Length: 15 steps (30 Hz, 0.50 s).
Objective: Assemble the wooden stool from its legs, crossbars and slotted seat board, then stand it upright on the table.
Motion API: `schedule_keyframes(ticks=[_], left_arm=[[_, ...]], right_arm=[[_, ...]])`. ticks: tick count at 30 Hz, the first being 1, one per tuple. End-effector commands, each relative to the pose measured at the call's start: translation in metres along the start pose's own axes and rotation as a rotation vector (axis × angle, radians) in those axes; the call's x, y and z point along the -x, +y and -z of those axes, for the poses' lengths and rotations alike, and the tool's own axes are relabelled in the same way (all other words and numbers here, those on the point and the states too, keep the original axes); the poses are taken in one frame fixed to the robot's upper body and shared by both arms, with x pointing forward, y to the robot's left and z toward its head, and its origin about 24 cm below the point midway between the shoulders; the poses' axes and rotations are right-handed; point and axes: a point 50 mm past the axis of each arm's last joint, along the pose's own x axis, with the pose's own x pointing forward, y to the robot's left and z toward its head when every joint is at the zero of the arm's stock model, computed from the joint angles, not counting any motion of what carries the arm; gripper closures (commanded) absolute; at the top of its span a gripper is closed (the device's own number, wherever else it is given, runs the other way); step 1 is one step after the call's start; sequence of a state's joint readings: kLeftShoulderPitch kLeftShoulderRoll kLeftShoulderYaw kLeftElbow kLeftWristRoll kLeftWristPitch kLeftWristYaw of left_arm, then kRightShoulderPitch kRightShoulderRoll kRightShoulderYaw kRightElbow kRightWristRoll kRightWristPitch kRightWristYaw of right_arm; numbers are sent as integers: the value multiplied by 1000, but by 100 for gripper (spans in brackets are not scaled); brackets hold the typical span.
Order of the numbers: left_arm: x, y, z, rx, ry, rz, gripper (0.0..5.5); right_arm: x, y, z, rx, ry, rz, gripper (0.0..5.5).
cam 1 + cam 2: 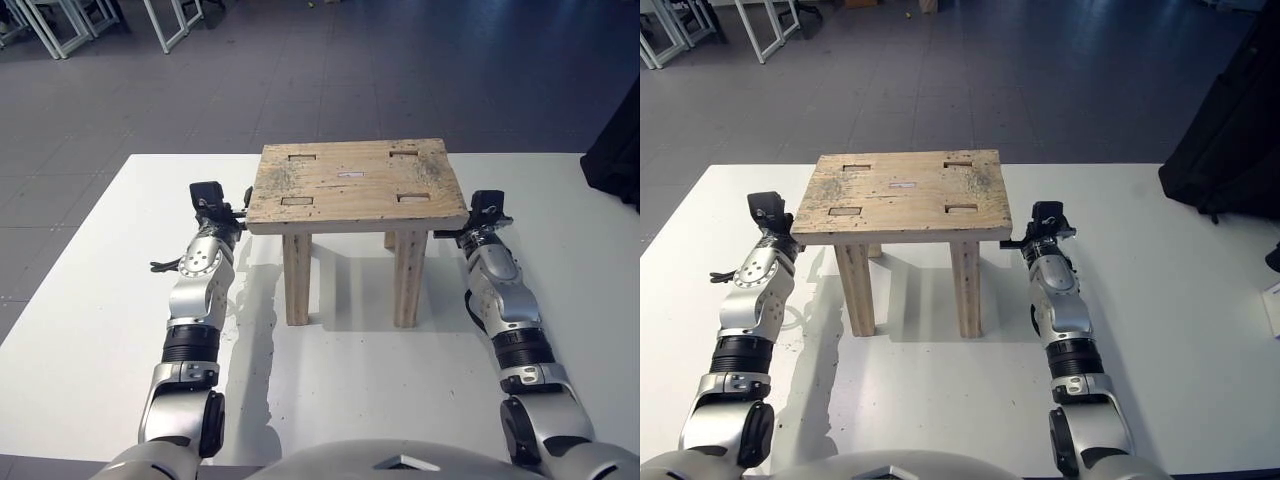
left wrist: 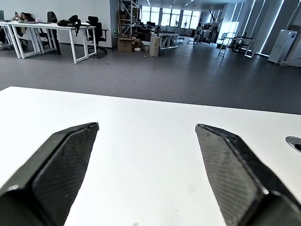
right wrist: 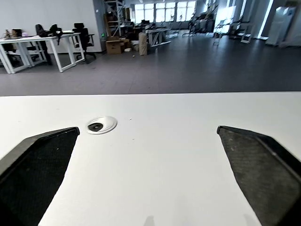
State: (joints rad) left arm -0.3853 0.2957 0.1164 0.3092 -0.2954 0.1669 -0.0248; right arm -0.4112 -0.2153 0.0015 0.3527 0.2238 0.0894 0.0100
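Note:
The wooden stool (image 1: pixel 355 180) stands upright on the white table (image 1: pixel 100 240), its slotted seat board on top and its legs (image 1: pixel 296 280) under it. My left gripper (image 1: pixel 212 195) is held above the table just left of the seat's edge, apart from it. In the left wrist view the left gripper (image 2: pixel 146 136) is open, with bare tabletop between its fingers (image 2: pixel 61 165). My right gripper (image 1: pixel 488 203) lies just right of the seat. The right wrist view shows this gripper (image 3: pixel 148 136) open too, holding nothing between its black fingers (image 3: pixel 256 162).
A round cable grommet (image 3: pixel 101 125) is set into the tabletop ahead of the right gripper. Beyond the table's far edge lies grey floor with white desks (image 2: pixel 51 33) and chairs far off. A black bag (image 1: pixel 1230 140) stands at the right.

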Motion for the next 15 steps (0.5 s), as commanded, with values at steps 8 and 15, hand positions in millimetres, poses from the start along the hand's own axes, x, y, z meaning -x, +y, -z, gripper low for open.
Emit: schedule_keyframes(ticks=[8,15], left_arm=[[2,1,0,-46,-3,-17,170],[11,9,4,-49,0,-51,170]], right_arm=[[-1,4,7,31,33,-4,8],[-2,3,8,34,44,-17,8]])
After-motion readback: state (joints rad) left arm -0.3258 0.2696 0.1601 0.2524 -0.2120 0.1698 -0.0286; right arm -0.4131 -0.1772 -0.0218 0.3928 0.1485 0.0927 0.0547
